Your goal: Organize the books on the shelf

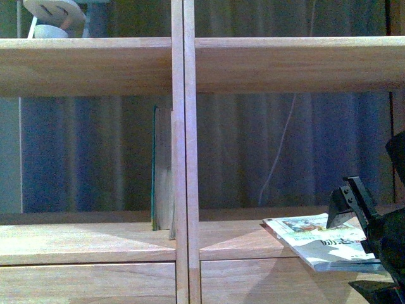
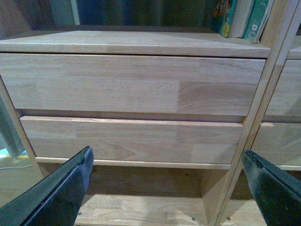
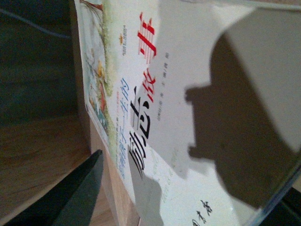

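A thin pale paperback with a colourful illustration and Chinese characters point(image 1: 316, 240) lay flat at the front of the right-hand compartment of the large light-wood bookcase point(image 1: 183, 158). Its far end rested on the shelf board and its near end jutted out past the board's front edge. The right fingers point(image 1: 342, 206) were spread wide open around that near end, one black finger on top of the cover and the dark bulk of the arm below it. In the right wrist view the cover point(image 3: 188, 94) filled most of the picture, with red, black and blue characters and a hard shadow across it. A thin teal-edged book point(image 1: 162, 168) stood upright in the left-hand compartment, pressed against the central upright. The left fingers point(image 2: 56, 193) were spread wide and held nothing, and they faced two plain drawer fronts point(image 2: 131, 84) stacked one above the other. A dark pleated curtain point(image 1: 285, 145) showed through the open back, and a pale round object point(image 1: 54, 12) sat on the shelf above.
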{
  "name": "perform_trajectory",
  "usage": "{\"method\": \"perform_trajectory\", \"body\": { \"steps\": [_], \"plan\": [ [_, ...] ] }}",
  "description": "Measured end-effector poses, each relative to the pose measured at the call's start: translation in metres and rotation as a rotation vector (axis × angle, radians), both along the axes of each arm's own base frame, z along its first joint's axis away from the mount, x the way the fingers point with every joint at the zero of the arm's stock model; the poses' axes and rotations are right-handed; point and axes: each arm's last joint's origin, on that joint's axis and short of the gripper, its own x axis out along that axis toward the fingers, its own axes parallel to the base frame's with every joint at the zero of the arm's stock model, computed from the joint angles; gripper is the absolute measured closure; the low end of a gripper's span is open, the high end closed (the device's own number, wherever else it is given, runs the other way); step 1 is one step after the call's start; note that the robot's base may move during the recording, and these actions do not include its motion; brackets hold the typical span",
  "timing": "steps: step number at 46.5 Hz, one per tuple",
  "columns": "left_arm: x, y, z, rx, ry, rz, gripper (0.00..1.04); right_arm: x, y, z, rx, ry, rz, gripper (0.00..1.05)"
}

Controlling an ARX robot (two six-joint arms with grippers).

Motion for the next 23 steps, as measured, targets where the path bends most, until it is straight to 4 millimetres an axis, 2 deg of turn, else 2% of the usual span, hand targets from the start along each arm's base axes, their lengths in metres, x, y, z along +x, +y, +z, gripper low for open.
{"method": "perform_trajectory", "body": {
  "steps": [13,19,23],
  "plan": [
    [0.0000,0.0000,0.0000,0.000,0.000,0.000,0.07,0.0005,-0.0038,0.0004,-0.003,-0.008,-0.003,0.76],
    [0.0000,0.0000,0.0000,0.000,0.000,0.000,0.07,0.0004,-0.0052,0.0030,-0.003,-0.025,0.000,0.95],
    [0.0000,0.0000,0.0000,0.000,0.000,0.000,0.07,-0.0005,-0.0056,0.0059,-0.003,-0.042,0.001,0.97]
  ]
}}
